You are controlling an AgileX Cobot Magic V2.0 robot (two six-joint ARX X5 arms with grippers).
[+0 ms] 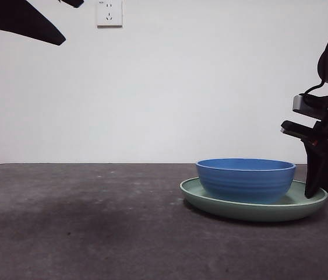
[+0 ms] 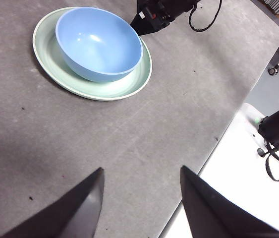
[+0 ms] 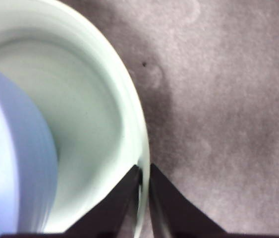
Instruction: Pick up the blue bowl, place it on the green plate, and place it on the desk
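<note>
The blue bowl (image 1: 245, 178) sits inside the green plate (image 1: 251, 211), which rests on the desk (image 1: 82, 221) at the right. My right gripper (image 1: 314, 188) is shut on the plate's right rim; in the right wrist view its jaws (image 3: 144, 171) pinch the pale rim of the plate (image 3: 89, 99) beside the bowl (image 3: 5, 163). My left gripper (image 2: 141, 171) is open and empty, high above the desk (image 2: 55, 144) and well away from the bowl (image 2: 98, 42) and plate (image 2: 124, 87). The left wrist view also shows the right gripper (image 2: 151, 20) at the plate's far rim.
A white wall socket (image 1: 109, 13) is on the back wall. The waiting left arm shows as a dark shape (image 1: 30, 20) at the top left. The desk's edge (image 2: 228, 129) runs near the left gripper, with a white surface and cables (image 2: 275, 163) beyond it.
</note>
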